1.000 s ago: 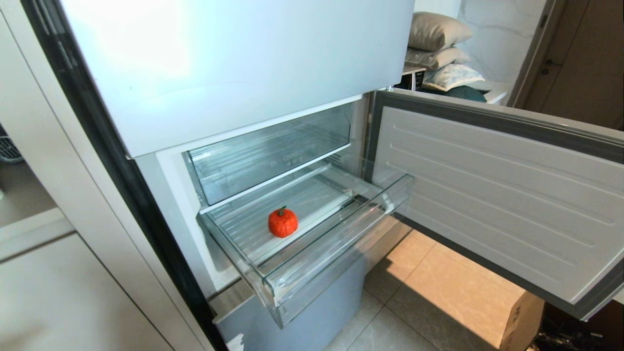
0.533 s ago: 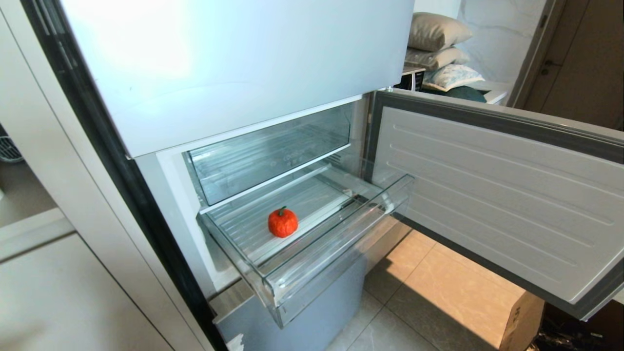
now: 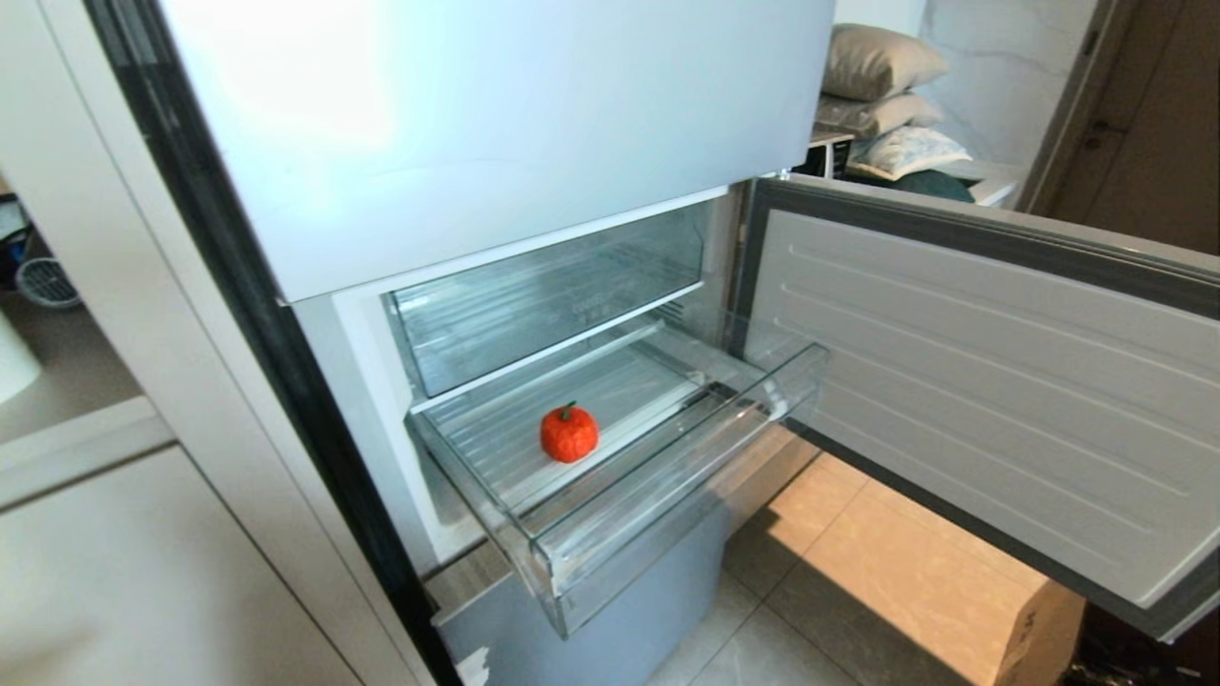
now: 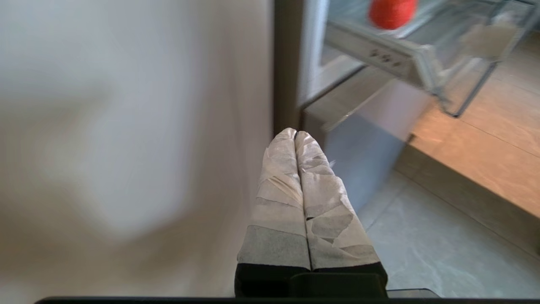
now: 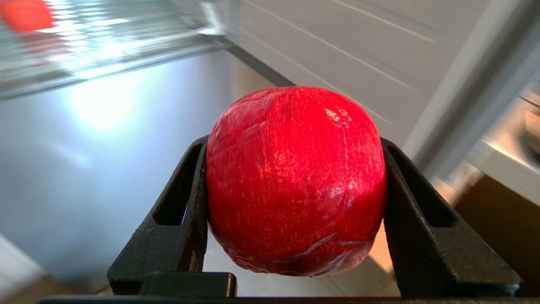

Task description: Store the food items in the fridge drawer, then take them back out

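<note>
Right gripper: squeezes a smooth red fruit between its two fingers, below the drawer.
Left gripper: fingers pressed together, holding nothing.
Fuzzy fruit: sits in the pulled-out drawer.
</note>
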Tool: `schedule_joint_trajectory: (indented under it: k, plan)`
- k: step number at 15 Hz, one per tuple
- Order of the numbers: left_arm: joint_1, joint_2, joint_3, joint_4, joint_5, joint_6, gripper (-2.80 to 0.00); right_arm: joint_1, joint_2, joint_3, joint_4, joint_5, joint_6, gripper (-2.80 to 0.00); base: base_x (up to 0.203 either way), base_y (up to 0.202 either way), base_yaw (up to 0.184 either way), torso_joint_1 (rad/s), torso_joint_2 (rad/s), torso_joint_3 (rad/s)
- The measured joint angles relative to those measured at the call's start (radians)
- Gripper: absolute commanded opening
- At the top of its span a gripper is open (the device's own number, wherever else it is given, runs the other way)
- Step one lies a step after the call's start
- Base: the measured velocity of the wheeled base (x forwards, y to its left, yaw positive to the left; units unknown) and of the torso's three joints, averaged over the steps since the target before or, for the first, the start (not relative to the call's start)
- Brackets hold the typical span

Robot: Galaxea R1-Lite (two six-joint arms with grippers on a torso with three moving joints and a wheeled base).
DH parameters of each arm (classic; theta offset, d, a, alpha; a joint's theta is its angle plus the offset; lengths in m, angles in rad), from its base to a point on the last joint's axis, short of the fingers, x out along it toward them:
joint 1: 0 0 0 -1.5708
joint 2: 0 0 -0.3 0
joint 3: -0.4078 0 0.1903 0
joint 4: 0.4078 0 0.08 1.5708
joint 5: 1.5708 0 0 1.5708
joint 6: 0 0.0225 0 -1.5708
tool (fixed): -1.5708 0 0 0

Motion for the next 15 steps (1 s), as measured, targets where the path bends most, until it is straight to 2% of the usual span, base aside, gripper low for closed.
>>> schedule_joint_trajectory:
  k: [12,15]
  plan:
    - [0.000,0.000,0.000,0.000,0.000,0.000,-2.80,0.000,0.000,0.000,-0.003,-0.015,0.064,-2.80,0.001,-0.008,0.175,0.002,0.00,0.004]
    - [0.000,0.000,0.000,0.000,0.000,0.000,-2.80,0.000,0.000,0.000,-0.003,-0.013,0.060,-2.80,0.000,-0.006,0.128,0.002,0.00,0.003]
